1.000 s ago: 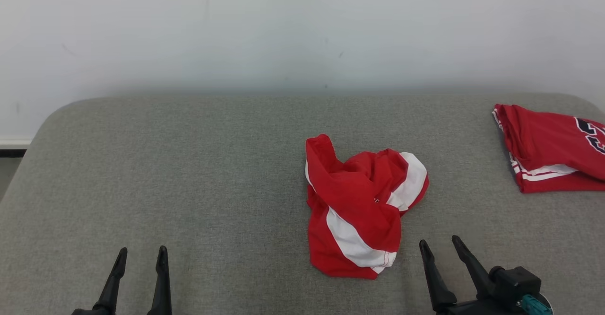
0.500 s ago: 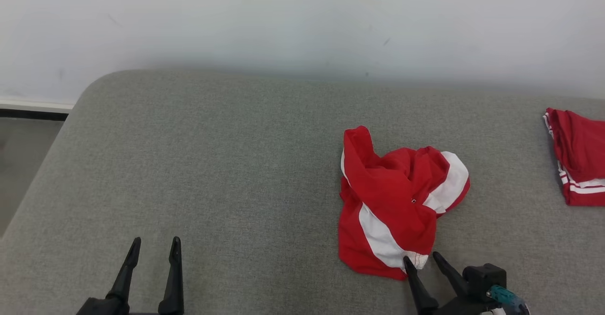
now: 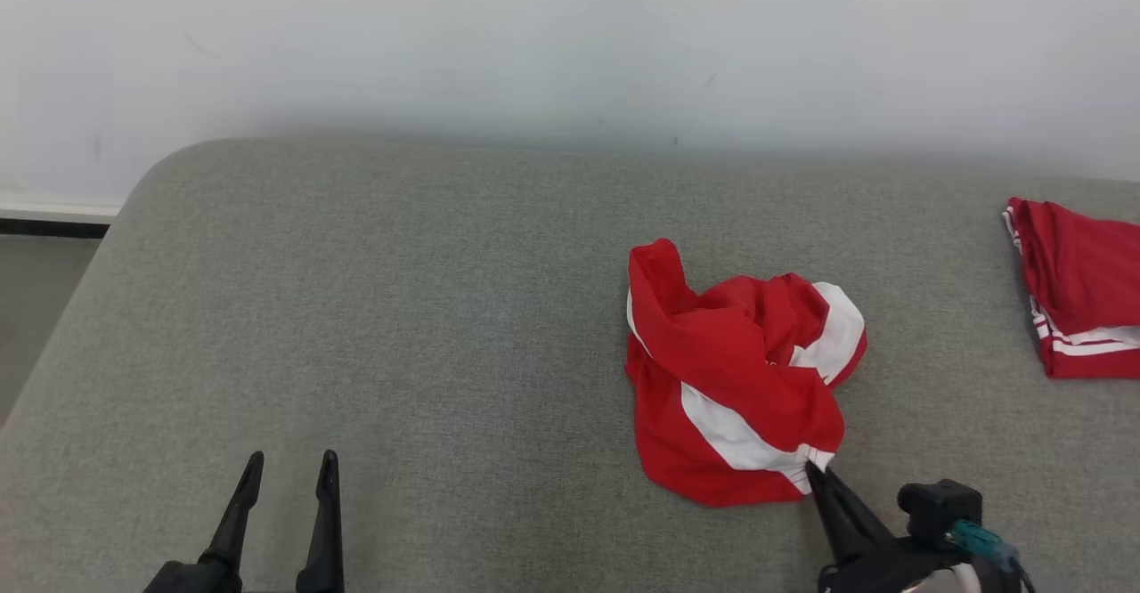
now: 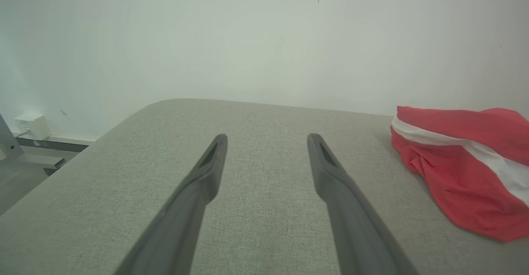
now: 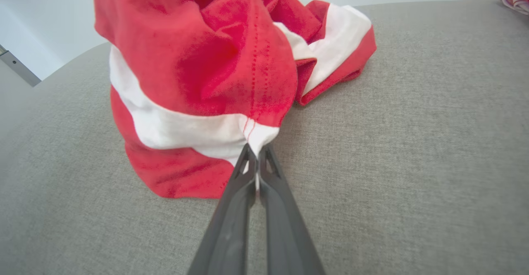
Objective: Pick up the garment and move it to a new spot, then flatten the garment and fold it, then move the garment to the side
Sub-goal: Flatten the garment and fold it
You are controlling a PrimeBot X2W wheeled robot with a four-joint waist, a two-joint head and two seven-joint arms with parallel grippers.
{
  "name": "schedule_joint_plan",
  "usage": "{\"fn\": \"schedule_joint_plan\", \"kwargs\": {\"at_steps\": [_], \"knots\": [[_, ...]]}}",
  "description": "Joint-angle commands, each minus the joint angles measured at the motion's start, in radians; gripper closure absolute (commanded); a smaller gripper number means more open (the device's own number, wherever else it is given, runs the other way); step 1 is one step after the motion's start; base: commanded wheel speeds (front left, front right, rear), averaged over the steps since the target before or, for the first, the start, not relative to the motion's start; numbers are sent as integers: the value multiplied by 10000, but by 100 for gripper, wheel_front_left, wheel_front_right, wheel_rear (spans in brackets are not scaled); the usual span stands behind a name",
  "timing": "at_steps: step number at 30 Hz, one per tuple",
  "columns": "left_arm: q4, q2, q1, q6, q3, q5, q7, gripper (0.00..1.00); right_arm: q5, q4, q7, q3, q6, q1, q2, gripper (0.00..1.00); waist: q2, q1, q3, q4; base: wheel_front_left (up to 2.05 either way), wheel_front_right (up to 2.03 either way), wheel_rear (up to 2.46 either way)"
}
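A crumpled red garment [image 3: 730,370] with white stripes lies in a heap on the grey padded surface, right of centre. My right gripper [image 3: 815,470] is shut on the heap's near white-striped corner; in the right wrist view the two fingers pinch the white hem [image 5: 256,149] of the garment [image 5: 198,60]. My left gripper [image 3: 287,464] stands open at the lower left, well away from the cloth, with nothing between its fingers [image 4: 206,176]. The left wrist view has the garment [image 4: 463,171] off at its right edge.
A second red piece of clothing [image 3: 1082,286] with white stripes lies folded at the far right edge of the grey surface [image 3: 401,308]. A pale wall rises behind it. The surface's rounded left corner drops to the floor [image 3: 36,308].
My right gripper has moved forward to the garment's near corner and shut on it. The camera has shifted between frames. The left gripper has stayed open in place.
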Motion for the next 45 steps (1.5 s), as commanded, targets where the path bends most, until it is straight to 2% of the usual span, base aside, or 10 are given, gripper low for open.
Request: {"fn": "schedule_joint_plan", "kwargs": {"at_steps": [1, 11, 18, 19, 20, 26, 32, 39, 45], "knots": [[22, -25, 74, -10, -33, 7, -31, 0, -29, -220, -44, -141, -28, 267, -177, 100, -1, -1, -112, -220, 0, 0, 0], [91, -186, 151, 0, -182, -7, -31, 0, -626, -3287, -50, -2390, -28, 2590, -1176, 100, -1, -1, -251, -985, 0, 0, 0], [154, -212, 125, 0, -218, 27, -33, 0, -815, -3782, -49, -3435, -28, 3663, -1236, 100, -1, -1, -259, -1134, 0, 0, 0], [162, -210, 145, 0, -224, 28, -31, 0, -855, -3788, -49, -3482, -28, 3714, -1185, 87, -1, -1, -275, -1136, 0, 0, 0], [173, -205, 177, 0, -232, 25, -33, 0, -903, -3781, -49, -3511, -28, 3751, -1135, 0, -1, -1, -296, -1136, 0, 0, 0], [233, -114, 269, 0, -170, -9, -33, 0, -1373, -4337, -50, -3782, -28, 3539, -760, 0, -1, -1, -404, -1125, 0, 0, 0], [107, -152, 369, -1, -16, 104, -31, 0, -1768, -5528, -49, -4040, -28, 3493, -368, 0, -1, -1, -513, -1104, 0, 0, 0], [13, -140, 445, -1, 100, 166, -33, 0, -1911, -6492, -49, -3725, -28, 3490, 146, 0, -1, -1, -539, -1026, 0, 0, 0], [29, -51, 460, -1, 184, 141, -33, 0, -2018, -6601, -49, -3363, -28, 3531, 427, 0, -1, -1, -511, -1002, 0, 0, 0]]}}
